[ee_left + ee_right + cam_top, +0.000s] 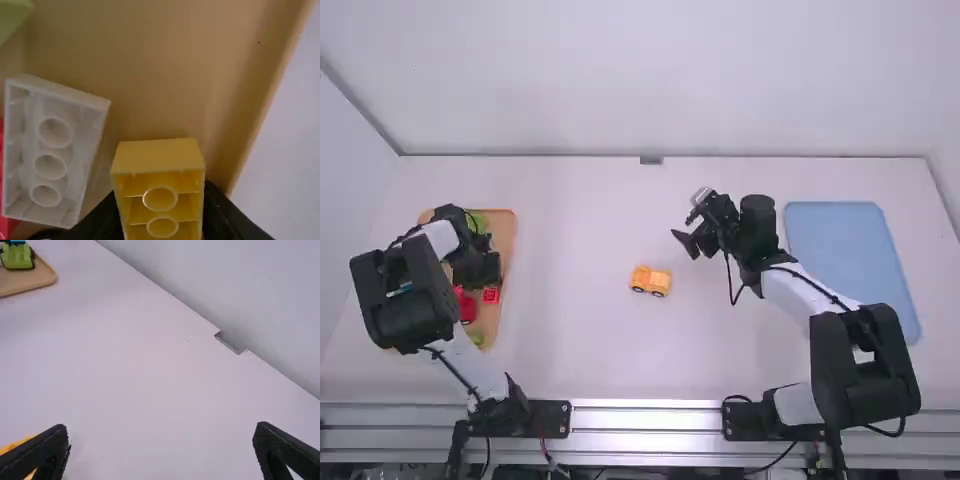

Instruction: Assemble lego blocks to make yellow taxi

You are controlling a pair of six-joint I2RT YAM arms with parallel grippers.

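Left claw grasps a yellow block at the wooden tray; right claw is spread empty

The left gripper (480, 264) is over the wooden tray (507, 228) at the left of the table (580, 350). In the left wrist view its two fingers close on the sides of a yellow Lego block (159, 156), whose hollow underside and round tubes face the camera. Just beside that block lies a white Lego brick (54, 150), upside down, with three round tubes showing. A red piece (6, 225) and a pale green piece (12, 17) are partly in sight there too.

The yellow-orange taxi base (650, 281), a low Lego build with black wheels, sits around the middle of the table, well apart from the tray. The right gripper (682, 228) is farther back and to the right of it, with its fingers wide apart and nothing between them.

In the wooden tray, a green block (475, 222) lies toward the far end; a red block (466, 306) and a small red brick (491, 295) lie nearer. The right wrist view shows a light blue piece (17, 242) on top of the green one. At the right side of the table is a blue tray (835, 240), partly behind the right arm.
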